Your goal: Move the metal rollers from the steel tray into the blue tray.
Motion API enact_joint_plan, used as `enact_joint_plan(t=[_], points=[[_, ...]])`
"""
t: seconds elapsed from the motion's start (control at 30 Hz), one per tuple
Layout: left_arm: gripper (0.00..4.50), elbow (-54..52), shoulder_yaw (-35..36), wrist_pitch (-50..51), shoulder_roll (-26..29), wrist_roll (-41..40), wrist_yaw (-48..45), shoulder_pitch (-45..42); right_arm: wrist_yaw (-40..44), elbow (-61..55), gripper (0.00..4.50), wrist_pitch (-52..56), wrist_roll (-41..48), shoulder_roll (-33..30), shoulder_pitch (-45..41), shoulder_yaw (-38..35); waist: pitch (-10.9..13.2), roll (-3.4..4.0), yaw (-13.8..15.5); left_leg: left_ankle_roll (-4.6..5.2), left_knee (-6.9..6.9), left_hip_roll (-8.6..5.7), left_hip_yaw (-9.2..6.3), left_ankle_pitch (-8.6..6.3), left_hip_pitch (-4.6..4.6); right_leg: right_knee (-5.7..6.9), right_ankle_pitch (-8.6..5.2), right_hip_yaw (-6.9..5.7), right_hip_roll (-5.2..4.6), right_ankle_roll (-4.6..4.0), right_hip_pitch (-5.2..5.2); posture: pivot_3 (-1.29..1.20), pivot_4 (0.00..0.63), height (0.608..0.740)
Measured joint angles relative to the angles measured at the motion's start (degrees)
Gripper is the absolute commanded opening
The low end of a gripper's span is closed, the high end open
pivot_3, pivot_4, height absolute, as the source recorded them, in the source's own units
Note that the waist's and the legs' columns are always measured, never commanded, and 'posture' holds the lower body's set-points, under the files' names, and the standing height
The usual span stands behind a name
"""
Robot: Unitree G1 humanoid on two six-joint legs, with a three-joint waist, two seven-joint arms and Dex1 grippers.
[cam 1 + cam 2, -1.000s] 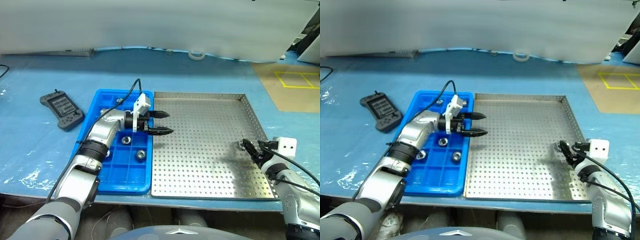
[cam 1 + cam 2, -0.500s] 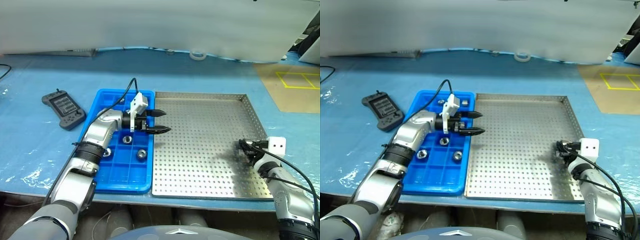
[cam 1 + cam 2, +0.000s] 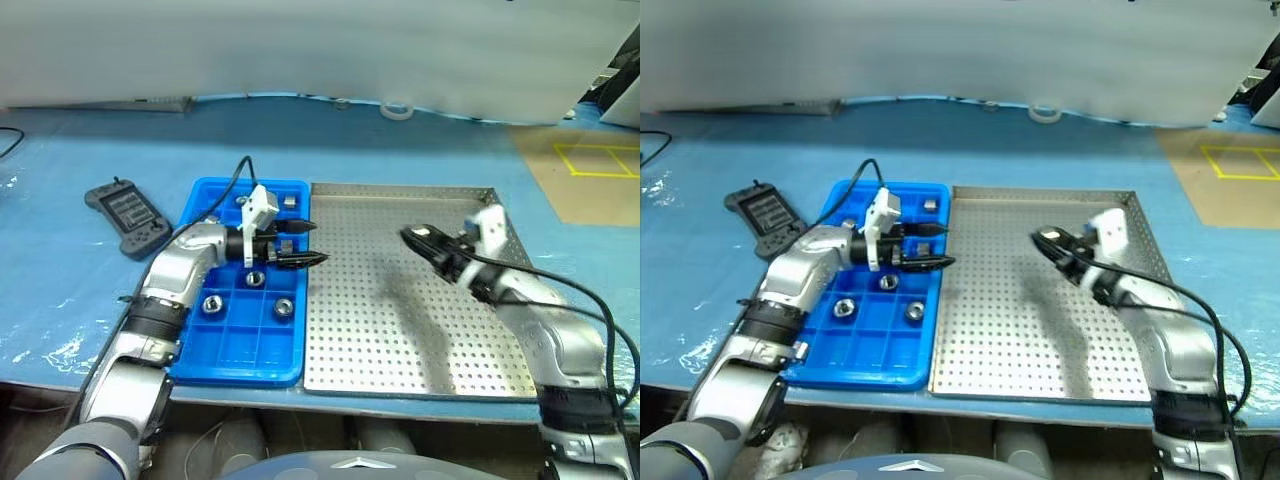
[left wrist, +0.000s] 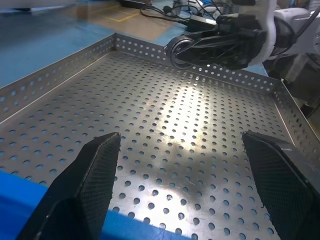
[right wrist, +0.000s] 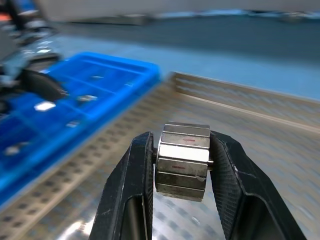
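A: With its two black fingers [image 5: 227, 180] pinched tight on one metal roller [image 5: 182, 160], where does the right gripper [image 3: 412, 238] stand?

B: It hangs above the middle of the steel tray [image 3: 420, 370], pointing left toward the blue tray [image 3: 255, 355]. The roller sits squarely between the pads, clear of the perforated floor.

A: And the left gripper [image 3: 300, 243]?

B: Its fingers are spread wide with nothing in them, over the seam where the blue tray meets the steel one. Several rollers [image 3: 283, 307] already lie in the blue compartments.

A: So which step is this?

B: The carry, by the look of it: roller lifted, not yet delivered. No other roller is plain to see on the steel floor, so this may be the last.

A: What does the next move need?

B: Probably travel further left past the rim, steering clear of the left gripper, then lowering over an empty compartment before letting go.
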Motion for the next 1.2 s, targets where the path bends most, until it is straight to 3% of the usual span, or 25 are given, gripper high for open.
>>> enact_joint_plan(t=[0.13,0.33,0.43,0.73,0.97,1.17,1.2], points=[[4.08,-6.4,3.0,2.7,4.3,-1.2,2.1,6.3,5.9,1.2,1.18,2.0,1.0,-0.2,-6.2,6.5,0.0,-0.06,2.5,-0.17,-0.16,-0.02,-0.02,0.10,-0.06,-0.01,0.00,-0.12,-0.02,0.00,-0.04,0.07,0.150,0.740],[4.08,-22.4,12.5,7.2,13.0,-5.2,5.8,24.7,16.0,9.0,1.18,1.9,-0.1,-0.3,-14.6,14.7,0.1,-0.32,5.9,-0.49,-0.32,-0.03,-0.13,-0.03,-0.17,-0.07,-0.04,-0.41,-0.07,-0.07,-0.07,0.30,0.150,0.740],[4.08,-29.0,17.6,8.8,13.6,-7.4,9.3,32.1,20.3,11.5,1.18,1.6,-0.7,0.8,-15.9,18.5,0.2,-0.22,8.5,-0.56,-0.37,-0.05,-0.21,0.00,-0.16,-0.06,-0.15,-0.56,-0.14,-0.24,-0.01,0.42,0.150,0.740],[4.08,-45.3,24.1,12.3,11.3,-13.1,18.2,52.3,25.6,13.0,1.18,1.5,-2.8,5.3,-16.1,27.2,0.6,-0.30,15.2,-0.86,-0.72,0.03,-0.53,0.17,0.07,-0.05,-0.27,-0.56,-0.06,-0.02,0.01,0.53,0.150,0.740],[4.08,-48.4,25.3,12.4,11.1,-15.3,20.7,56.4,24.4,12.2,1.18,4.4,-2.9,6.6,-15.3,27.0,0.7,-0.25,20.4,-1.11,-1.09,0.14,-0.61,0.28,0.71,0.03,-0.65,-0.11,0.35,0.64,0.06,0.52,0.150,0.740],[4.08,-48.4,24.8,14.0,12.6,-16.9,22.7,52.1,23.5,12.0,1.18,6.6,-2.7,6.6,-15.1,26.9,0.7,-0.34,22.8,-1.60,-1.32,0.14,-0.57,0.53,0.85,0.47,-0.57,0.18,0.53,1.00,-0.01,0.48,0.150,0.740],[4.08,-48.4,24.2,14.7,13.0,-17.4,23.0,50.8,23.6,12.0,1.53,6.5,-2.9,6.1,-15.1,26.9,0.7,-0.34,22.9,-1.65,-1.32,0.13,-0.58,0.56,0.84,0.58,-0.57,0.18,0.53,1.05,0.00,0.47,0.150,0.740]])
